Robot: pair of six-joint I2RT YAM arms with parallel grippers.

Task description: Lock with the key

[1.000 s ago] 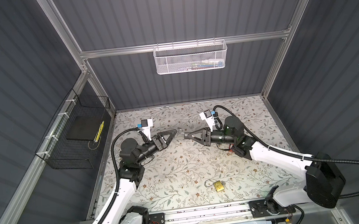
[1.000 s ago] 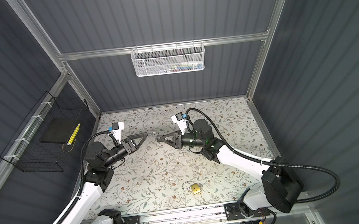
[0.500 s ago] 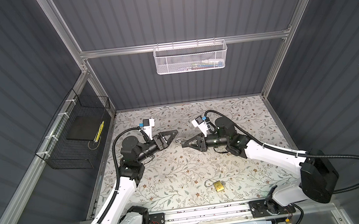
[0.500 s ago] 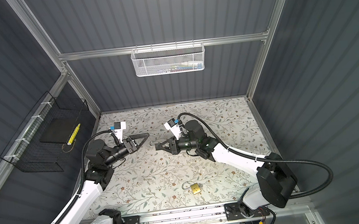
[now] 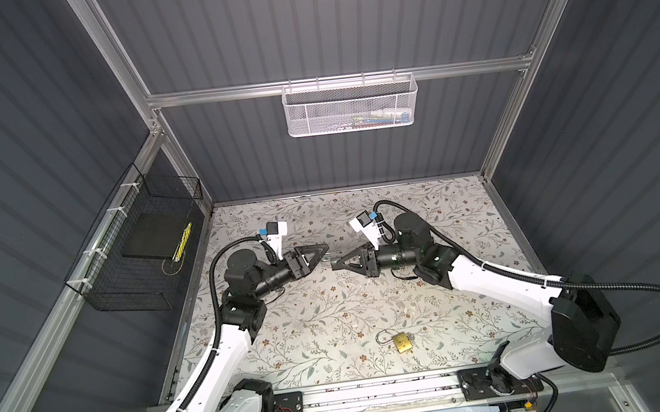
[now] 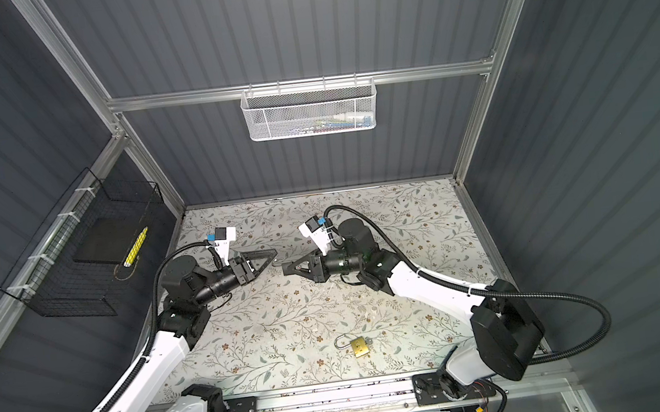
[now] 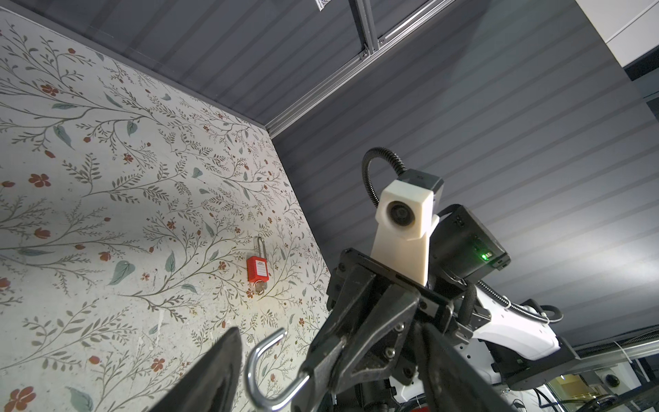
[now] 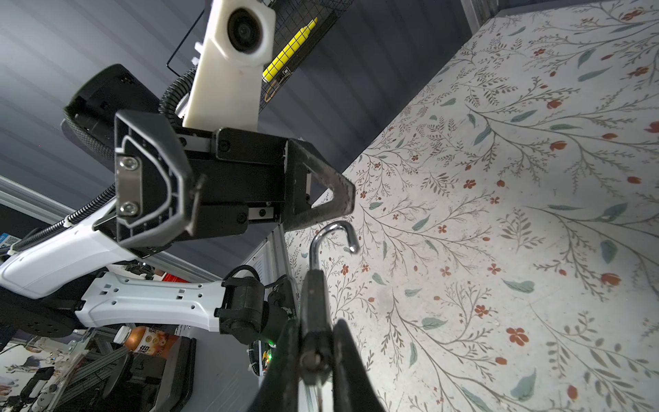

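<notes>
Above mid-tabletop, the two arms meet tip to tip.

- Left end effector: jaws wide, standing either side of the hook.
- Right end effector: jaws narrow, clamped on the held lock. Its body is hidden between them. Only the steel shackle shows, sprung open.
- Axis: the held lock's long axis runs about 3–9 o'clock in a top view, hook end toward 9.
- Brass padlock: flat at about 5 o'clock, near the front edge, well apart. Its open shackle points toward 9.
- Red padlock: flat on the tabletop with a key at its base. Only the left wrist camera shows it.

Step, my reading: a second grip on the held lock, ahead of shutting it. The next move calls for the left jaws to close squarely on the shackle without knocking it askew. No key is visible at this lock.
</notes>
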